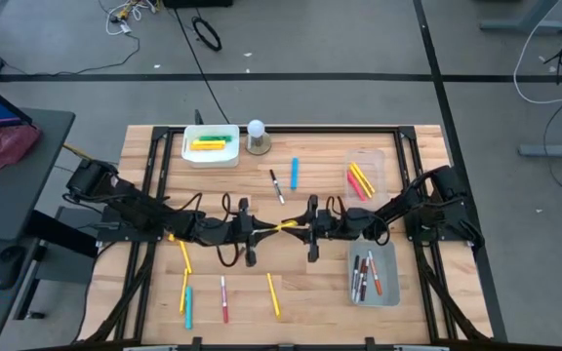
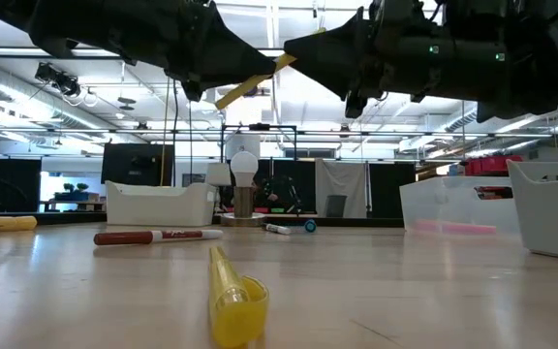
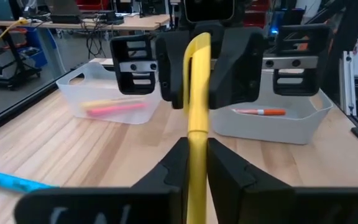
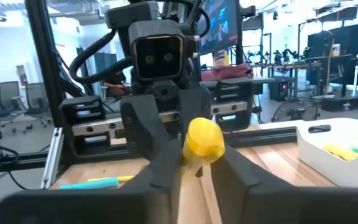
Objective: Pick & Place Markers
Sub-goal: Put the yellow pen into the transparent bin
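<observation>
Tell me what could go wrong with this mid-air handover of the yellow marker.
1. Both the left claw and right claw grip the yellow marker above the table; pulling apart before one opens could wrench it loose.
2. If dropped, it would likely land among the loose markers below, such as the blue marker, rather than in the clear bin.

Yellow marker (image 3: pixel 197 112): lower length visible between the left gripper (image 3: pixel 194 158) fingers, far end visible between the right gripper (image 4: pixel 194 165) fingers.
Near yellow marker (image 2: pixel 232 301), low view: blurred, cap end only.
Markers in grey bin (image 1: pixel 393 292): colours too small to tell.
Arm bodies, low view: cut off by top edge.
</observation>
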{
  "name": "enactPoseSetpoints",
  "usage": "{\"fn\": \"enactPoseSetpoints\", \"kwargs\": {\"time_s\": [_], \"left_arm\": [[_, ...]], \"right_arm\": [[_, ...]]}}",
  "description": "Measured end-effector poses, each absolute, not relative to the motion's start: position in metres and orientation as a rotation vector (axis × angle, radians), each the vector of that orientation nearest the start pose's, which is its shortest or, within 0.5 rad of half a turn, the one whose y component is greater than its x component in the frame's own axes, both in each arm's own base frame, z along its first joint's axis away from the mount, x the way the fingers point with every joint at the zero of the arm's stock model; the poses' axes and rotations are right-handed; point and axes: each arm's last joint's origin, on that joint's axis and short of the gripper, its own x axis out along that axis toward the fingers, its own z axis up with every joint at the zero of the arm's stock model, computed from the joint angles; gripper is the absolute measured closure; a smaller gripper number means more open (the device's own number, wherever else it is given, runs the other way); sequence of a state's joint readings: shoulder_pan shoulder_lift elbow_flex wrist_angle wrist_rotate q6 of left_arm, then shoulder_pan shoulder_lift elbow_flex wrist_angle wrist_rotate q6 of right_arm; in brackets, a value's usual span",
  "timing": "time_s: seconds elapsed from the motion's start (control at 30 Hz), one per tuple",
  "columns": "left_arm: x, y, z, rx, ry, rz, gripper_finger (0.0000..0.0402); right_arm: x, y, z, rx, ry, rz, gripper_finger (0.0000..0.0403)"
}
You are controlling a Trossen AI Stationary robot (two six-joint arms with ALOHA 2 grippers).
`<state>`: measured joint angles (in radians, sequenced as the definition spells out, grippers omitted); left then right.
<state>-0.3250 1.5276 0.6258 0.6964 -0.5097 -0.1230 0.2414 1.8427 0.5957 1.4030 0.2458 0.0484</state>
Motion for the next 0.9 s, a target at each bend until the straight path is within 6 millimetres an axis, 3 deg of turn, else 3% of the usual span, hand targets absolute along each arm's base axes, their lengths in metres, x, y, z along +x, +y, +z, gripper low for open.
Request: {"fn": "enactPoseSetpoints", "kwargs": {"time_s": [0.1,0.17,0.33,0.5,0.7,0.8,0.9], "left_arm": [[0.288,-0.082,0.193,-0.034,0.184,0.197,0.034],[0.287,-0.081,0.191,-0.026,0.203,0.199,0.0319],[0.286,-0.08,0.185,-0.012,0.259,0.202,0.0246],[0.286,-0.076,0.181,-0.059,0.287,0.221,0.0198],[0.286,-0.073,0.181,-0.066,0.293,0.232,0.0185],[0.287,-0.073,0.181,-0.065,0.293,0.233,0.0189],[0.287,-0.072,0.181,-0.066,0.292,0.233,0.0194]], "right_arm": [[0.313,0.07,0.16,0.084,-0.151,0.006,0.0364],[0.312,0.07,0.162,0.08,-0.137,0.002,0.0365],[0.3,0.067,0.192,0.059,-0.056,-0.084,0.0365],[0.266,0.052,0.239,0.027,0.18,-0.329,0.0365],[0.212,0.022,0.292,0.129,0.46,-0.646,0.0365],[0.192,0.001,0.294,0.201,0.61,-0.78,0.0365],[0.181,-0.019,0.282,0.294,0.762,-0.869,0.0365]]}}
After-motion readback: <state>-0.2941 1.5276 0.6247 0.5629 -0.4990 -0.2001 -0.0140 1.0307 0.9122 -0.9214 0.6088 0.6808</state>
